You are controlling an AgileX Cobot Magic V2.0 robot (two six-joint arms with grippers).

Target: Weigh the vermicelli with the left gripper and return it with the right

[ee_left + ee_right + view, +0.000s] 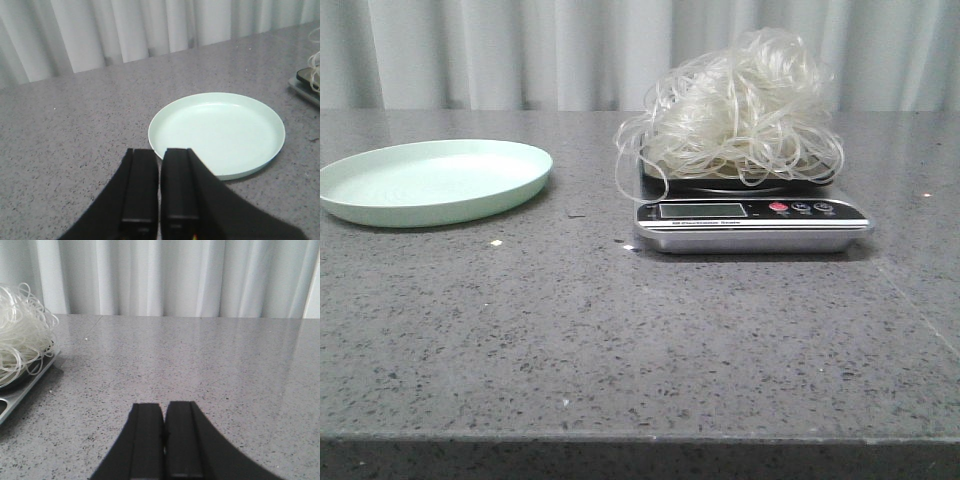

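At the left of the front view your shallow pale green round plate [435, 181] sits bare; your black left gripper [160, 200] hangs near it with fingers pressed together, holding nothing. To centre-right, the fluffy tangle of translucent whitish vermicelli [735, 108] rests on the black-and-silver digital kitchen scale [752, 220], strands spilling past its edges — expect those loops to snag or drag the scale when lifted. Your black right gripper [164, 440], likewise closed and empty, is well apart from the pile — a shallow pinch may shed strands onto the speckled grey stone table [620, 330].
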